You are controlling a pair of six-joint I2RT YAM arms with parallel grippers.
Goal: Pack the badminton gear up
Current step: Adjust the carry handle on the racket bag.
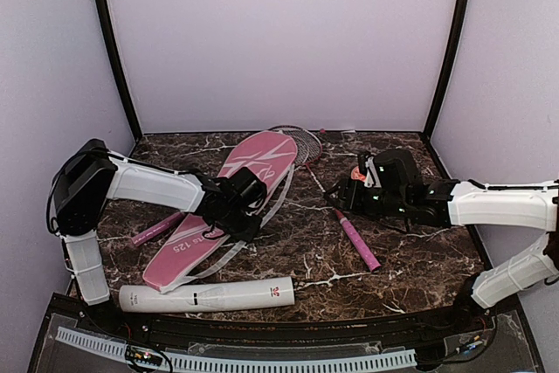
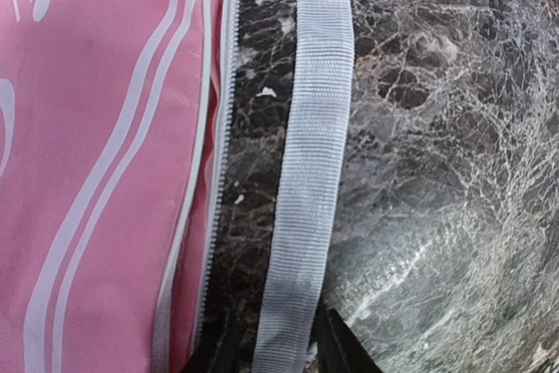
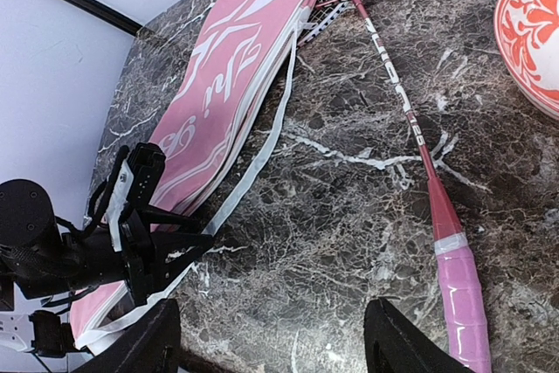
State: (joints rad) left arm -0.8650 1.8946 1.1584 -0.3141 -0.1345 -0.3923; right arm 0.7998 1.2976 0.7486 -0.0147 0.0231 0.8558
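Dark marble worktop holds the gear. Left fingers sit each side of the pink bag's white strap, maybe to lift it; whether they pinch it, I cannot tell. A white tube lies near. One racket waits outside the bag, right fingers wide apart beside it.

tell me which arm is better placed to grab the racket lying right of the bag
Right. The right gripper hovers open next to the racket, its pink handle close by one finger. The left gripper straddles the strap of the bag, farther off.
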